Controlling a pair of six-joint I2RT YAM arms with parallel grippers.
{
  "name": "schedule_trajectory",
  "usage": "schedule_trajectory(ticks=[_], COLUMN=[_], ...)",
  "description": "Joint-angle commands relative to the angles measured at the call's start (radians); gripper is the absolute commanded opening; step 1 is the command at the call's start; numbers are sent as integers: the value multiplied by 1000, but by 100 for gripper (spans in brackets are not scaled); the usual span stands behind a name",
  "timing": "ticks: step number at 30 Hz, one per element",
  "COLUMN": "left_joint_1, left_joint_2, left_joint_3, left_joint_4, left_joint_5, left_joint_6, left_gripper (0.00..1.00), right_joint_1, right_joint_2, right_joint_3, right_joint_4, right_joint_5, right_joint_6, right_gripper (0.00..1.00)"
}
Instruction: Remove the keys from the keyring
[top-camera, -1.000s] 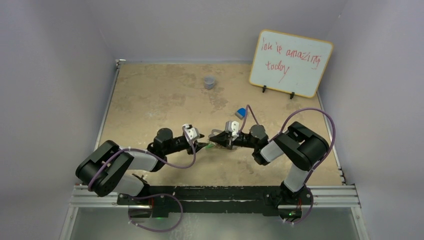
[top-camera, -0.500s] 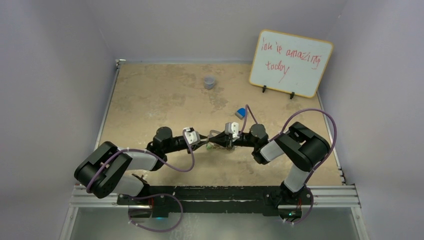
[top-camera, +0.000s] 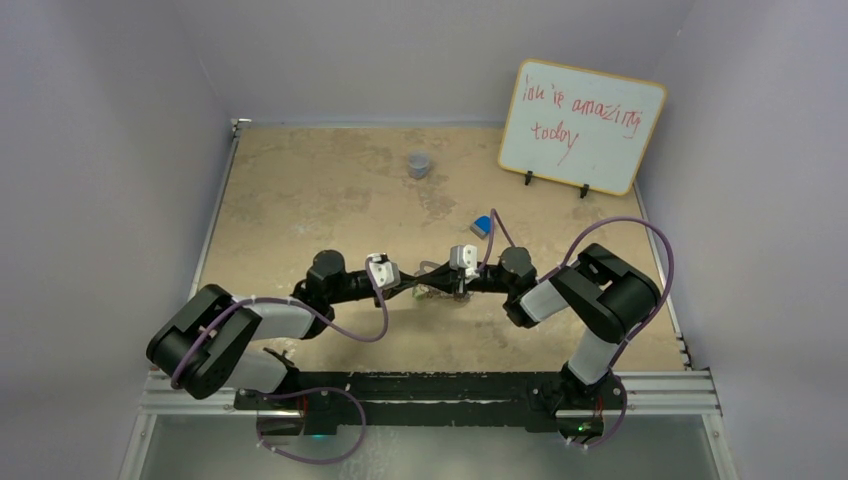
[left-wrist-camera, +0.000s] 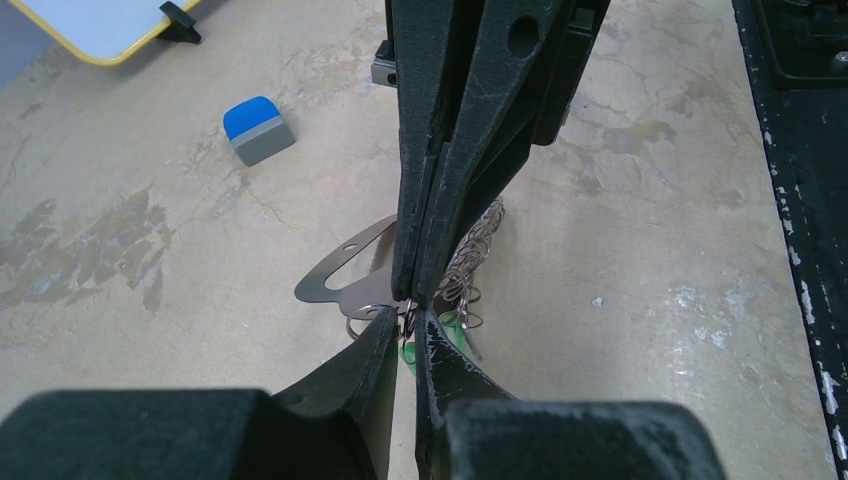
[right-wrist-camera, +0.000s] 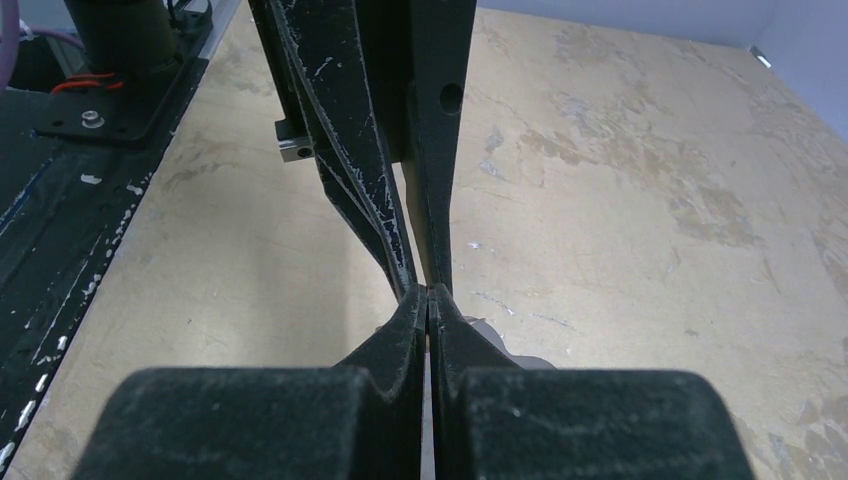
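Note:
The flat silver keyring (left-wrist-camera: 335, 278) hangs just above the tabletop, and my right gripper (left-wrist-camera: 412, 292) reaches in from the top of the left wrist view, shut on its edge. Below the keyring dangle small wire rings (left-wrist-camera: 470, 262) and the keys (left-wrist-camera: 452, 330), whose green heads show. My left gripper (left-wrist-camera: 411, 320) is closed to a narrow slit around one small ring, with a green key head in the gap. In the top view the two grippers meet tip to tip, left gripper (top-camera: 408, 290) and right gripper (top-camera: 441, 286). The right wrist view shows only a sliver of the keyring (right-wrist-camera: 500, 340).
A small blue and grey block (top-camera: 482, 225) lies behind the right wrist, also in the left wrist view as the blue block (left-wrist-camera: 258, 130). A grey cup (top-camera: 419, 164) stands at the back and a whiteboard (top-camera: 580, 125) at the back right. The black base rail (left-wrist-camera: 800, 150) runs along the near edge.
My left gripper has slid right up to the right gripper's tips, and its jaws have narrowed from clearly open to a thin slit around the keys. The right arm has stayed still.

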Motion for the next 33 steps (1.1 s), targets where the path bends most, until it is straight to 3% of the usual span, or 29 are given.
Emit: schedule_trajectory(ticks=[1, 6, 12, 14, 21, 25, 29, 33], left_joint_1=[2, 3, 3, 2, -8, -43, -57, -61], left_joint_2=[-29, -49, -65, -69, -77, -136, -201, -223], left_joint_3=[38, 54, 67, 67, 81, 86, 123, 175], left_joint_4=[-11, -53, -79, -61, -77, -190, -358, -529], left_joint_5=[63, 87, 42, -15, -252, -394, -528, -607], left_joint_6=[20, 29, -16, -91, -421, -520, -655, -820], left_gripper=[8, 0, 0, 0, 0, 0, 0, 0], right_joint_1=[-4, -5, -7, -10, -10, -11, -11, 0], right_joint_2=[-23, -18, -18, -30, -110, -179, -241, -277], right_joint_3=[27, 27, 22, 16, 13, -9, -35, 7], right_joint_4=[82, 57, 35, 25, -95, -154, -186, -341], right_joint_5=[-33, -36, 7, 55, 230, 336, 407, 474], right_joint_6=[-34, -48, -54, -42, -9, 28, 219, 252], right_gripper=[0, 0, 0, 1, 26, 34, 43, 41])
